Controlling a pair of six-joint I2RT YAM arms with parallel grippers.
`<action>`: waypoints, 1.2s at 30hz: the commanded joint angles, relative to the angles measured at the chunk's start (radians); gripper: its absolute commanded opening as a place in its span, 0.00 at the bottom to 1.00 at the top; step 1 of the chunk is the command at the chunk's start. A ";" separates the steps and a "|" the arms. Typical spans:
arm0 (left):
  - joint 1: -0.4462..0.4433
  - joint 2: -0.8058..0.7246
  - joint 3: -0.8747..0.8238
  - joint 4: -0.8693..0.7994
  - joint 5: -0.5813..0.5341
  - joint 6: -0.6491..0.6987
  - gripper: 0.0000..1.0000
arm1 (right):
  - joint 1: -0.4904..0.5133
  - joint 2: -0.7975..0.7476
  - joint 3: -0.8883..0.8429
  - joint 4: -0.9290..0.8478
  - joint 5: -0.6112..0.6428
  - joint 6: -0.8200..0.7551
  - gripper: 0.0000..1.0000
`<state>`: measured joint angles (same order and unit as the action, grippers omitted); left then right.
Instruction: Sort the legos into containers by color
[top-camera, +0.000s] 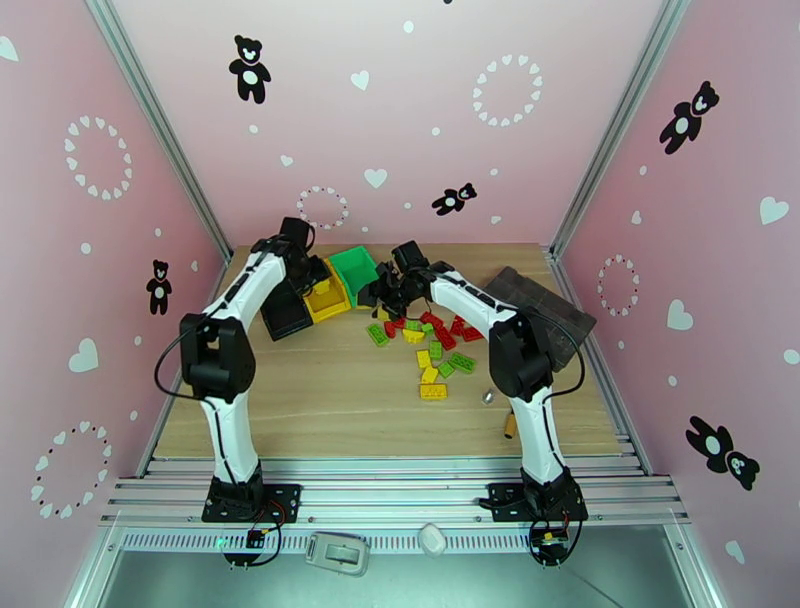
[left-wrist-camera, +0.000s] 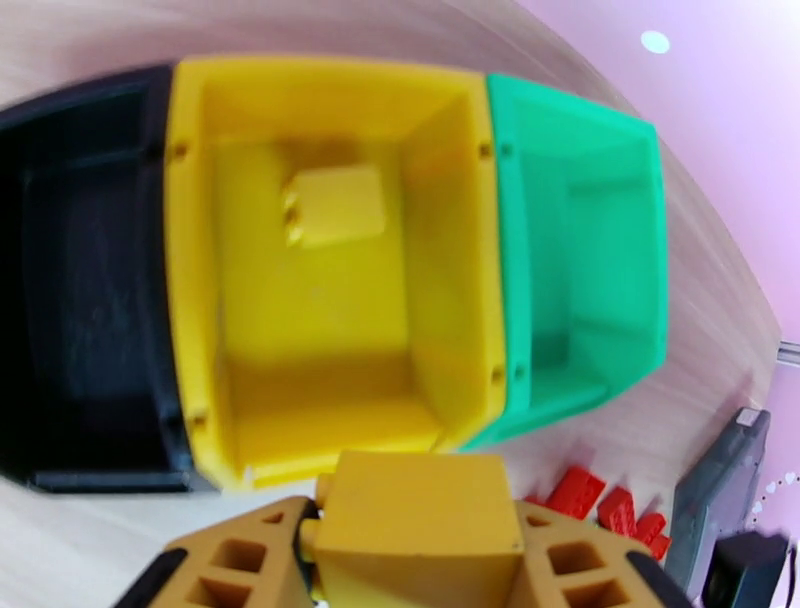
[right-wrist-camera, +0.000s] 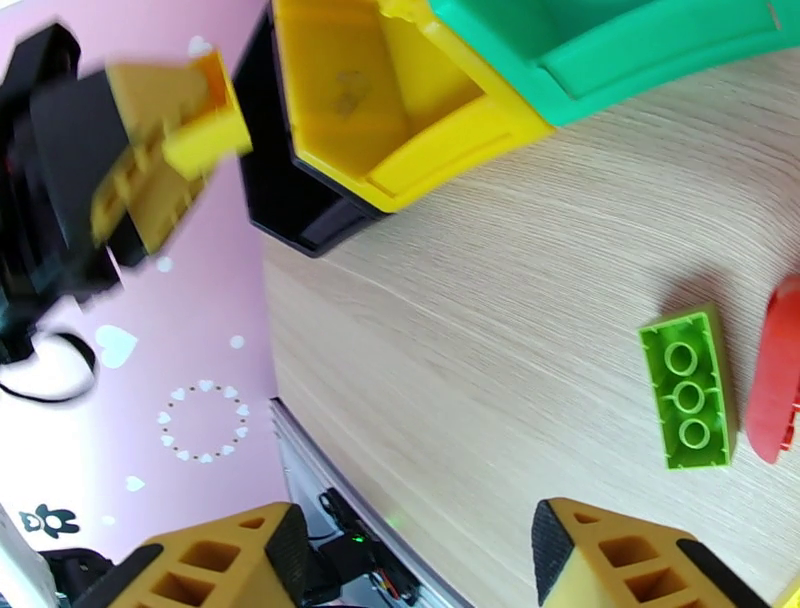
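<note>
Yellow is the brick (left-wrist-camera: 415, 500) that we see between the fingers of the left tool (left-wrist-camera: 415, 525). The tool is closed on it from both sides and holds it in the air just over the rim of the yellow bin (left-wrist-camera: 190, 250). Inside that bin a second yellow brick (left-wrist-camera: 335, 205) lies on the floor.

We find the containers (top-camera: 325, 290) joined in a row on the far part of the worktop (top-camera: 330, 400), left of centre. The black bin (left-wrist-camera: 80, 300) is on the left, the yellow one in the middle and the green bin (left-wrist-camera: 590, 250) on the right.

The right tool (right-wrist-camera: 410, 560) hangs over bare wood just right of the containers, its fingers wide apart with nothing between them. Near it lies a light green brick (right-wrist-camera: 688, 390) showing three rings on its upper face, with a red brick (right-wrist-camera: 780, 370) just beside it.

The other legos (top-camera: 432, 345) lie scattered in the middle of the worktop, red, yellow and green mixed, right of the containers and near the right tool. A dark grey tray (top-camera: 545, 305) rests at the far right, partly behind the right arm.
</note>
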<state>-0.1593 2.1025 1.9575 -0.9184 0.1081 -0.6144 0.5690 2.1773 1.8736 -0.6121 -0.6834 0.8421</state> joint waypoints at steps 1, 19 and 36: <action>0.009 0.058 0.093 -0.086 -0.034 0.025 0.63 | -0.001 -0.064 0.003 -0.102 0.065 -0.069 0.67; -0.106 -0.219 -0.265 0.042 -0.022 0.025 0.73 | -0.016 -0.358 -0.383 -0.181 0.298 -0.119 0.71; -0.479 -0.336 -0.581 0.175 -0.059 -0.185 0.75 | -0.022 -0.593 -0.688 -0.256 0.458 -0.101 0.71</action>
<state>-0.5934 1.7775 1.3781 -0.7746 0.0704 -0.7467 0.5518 1.6417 1.2308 -0.8265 -0.2729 0.7284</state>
